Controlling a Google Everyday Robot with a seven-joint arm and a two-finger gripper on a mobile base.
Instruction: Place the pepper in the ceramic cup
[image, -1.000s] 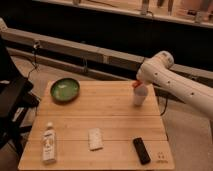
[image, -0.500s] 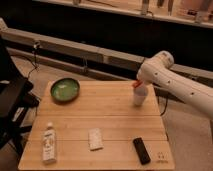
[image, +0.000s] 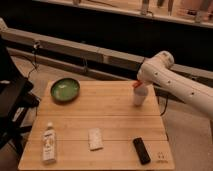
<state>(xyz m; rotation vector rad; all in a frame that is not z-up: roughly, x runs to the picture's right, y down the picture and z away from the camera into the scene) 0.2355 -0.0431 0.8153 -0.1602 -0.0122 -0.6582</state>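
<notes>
We see a wooden table and, coming in from the right edge of the view, the white arm of the robot; its far part is cut off by the frame. The arm ends at the gripper, which hangs directly over the ceramic cup at the far right part of the table. The gripper is mostly hidden behind the round end of the arm, and it is nearly closed, but we cannot tell if it is holding something.

Just at the gripper, at its lower left side and right above the rim of the cup, there is a small orange-red spot, the pepper. It is hard to make out: we cannot tell its long axis or which way it points, and we cannot tell if it touches the cup or the gripper. The cup stands upright directly below the gripper.

Far to the left of the gripper, at the far left corner of the table, lies the green bowl. Well below and to the left of the gripper, near the front left corner, lies a clear bottle with a white cap. To the right of it, lower left of the gripper, is a small white packet. Almost straight below the gripper, near the front edge, lies a black remote, turned a little diagonally.
</notes>
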